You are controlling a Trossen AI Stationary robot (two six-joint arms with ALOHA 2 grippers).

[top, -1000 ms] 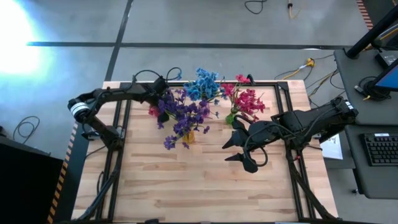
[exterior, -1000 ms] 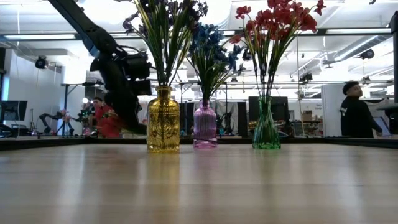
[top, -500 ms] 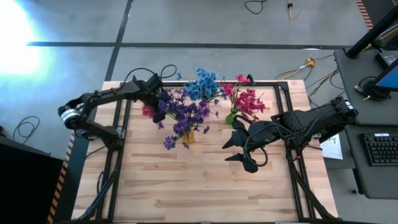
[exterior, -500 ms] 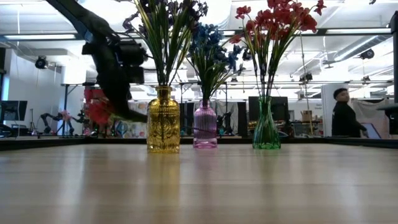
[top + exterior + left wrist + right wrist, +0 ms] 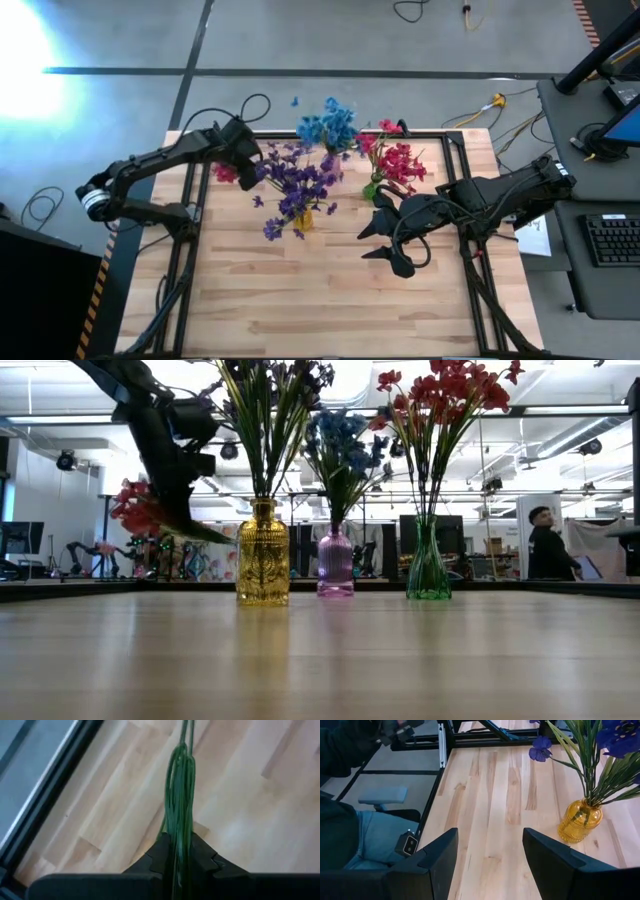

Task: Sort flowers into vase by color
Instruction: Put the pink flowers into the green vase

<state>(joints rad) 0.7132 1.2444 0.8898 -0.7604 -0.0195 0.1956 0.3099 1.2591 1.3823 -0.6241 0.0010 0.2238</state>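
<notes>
My left gripper [image 5: 238, 158] hangs over the table's far left part, shut on a red-pink sprig whose blooms [image 5: 135, 510] show left of the arm in the low view. Purple flowers [image 5: 298, 182] stand in a yellow vase [image 5: 263, 555]. Blue flowers [image 5: 328, 122] stand in a pink-purple vase [image 5: 335, 560], and red-pink flowers [image 5: 397, 162] in a green vase [image 5: 428, 560]. All three vases rest by their bases on the table. My right gripper [image 5: 385, 238] waits open near the table's middle, right of the yellow vase [image 5: 577, 820]. My left gripper pinches the red-pink sprig's bundle of thin green stems [image 5: 180, 837] between its two fingers [image 5: 160, 855], coming from above and lying across the stems. The sprig is lifted clear and nearly level. Its blooms are on one side of the fingers and its bare stem end [image 5: 215, 537] slants down on the other.
The wooden table [image 5: 330, 300] lies bare toward its near edge, inside a black frame [image 5: 190, 200]. The three vases stand in a row along the far side. A person in jeans [image 5: 350, 835] is beside the table, and another person [image 5: 545, 545] stands in the room behind.
My left gripper has risen and drawn toward the table's left edge, still shut on the red-pink sprig. The sprig has come up with it, its blooms now higher and farther left. The blue bunch has swayed toward the far edge, and its vase has shifted slightly.
</notes>
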